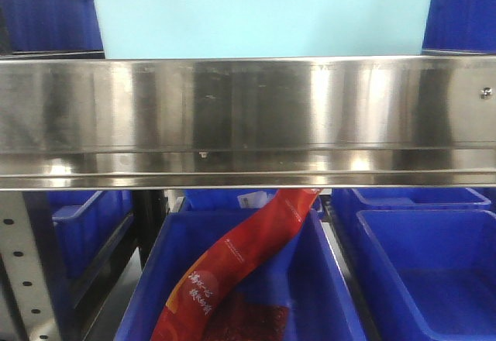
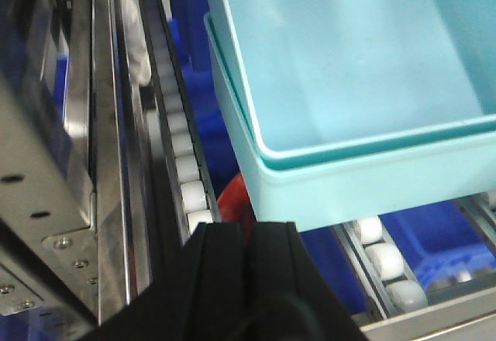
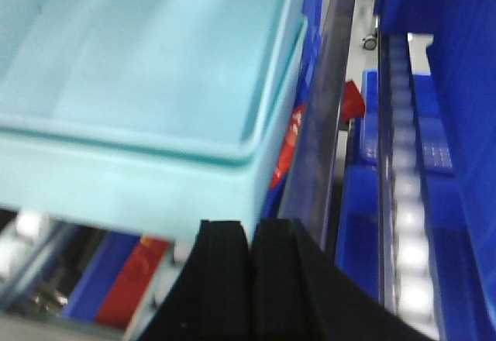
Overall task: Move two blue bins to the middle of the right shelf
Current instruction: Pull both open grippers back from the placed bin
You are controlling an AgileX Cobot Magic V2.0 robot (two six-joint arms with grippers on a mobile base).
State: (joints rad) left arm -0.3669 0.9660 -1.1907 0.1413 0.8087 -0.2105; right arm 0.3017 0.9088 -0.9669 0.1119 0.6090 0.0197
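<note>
Two pale cyan-blue bins, one nested inside the other (image 2: 364, 178) (image 3: 139, 178), rest on the roller tracks (image 2: 186, 178) of the steel right shelf (image 1: 248, 116). From the front the bins (image 1: 256, 15) stand just behind the broad shiny rail. My left gripper (image 2: 246, 236) is shut and empty, just in front of the bins' near left corner. My right gripper (image 3: 249, 231) is shut too, holding nothing, just before the near right corner.
Dark royal-blue bins (image 1: 46, 12) (image 1: 461, 8) flank the pale bins on the same level. Below the rail, more dark blue bins (image 1: 426, 263) stand; one (image 1: 333, 279) holds a red packet (image 1: 232, 271). A perforated upright (image 1: 19, 263) is at the lower left.
</note>
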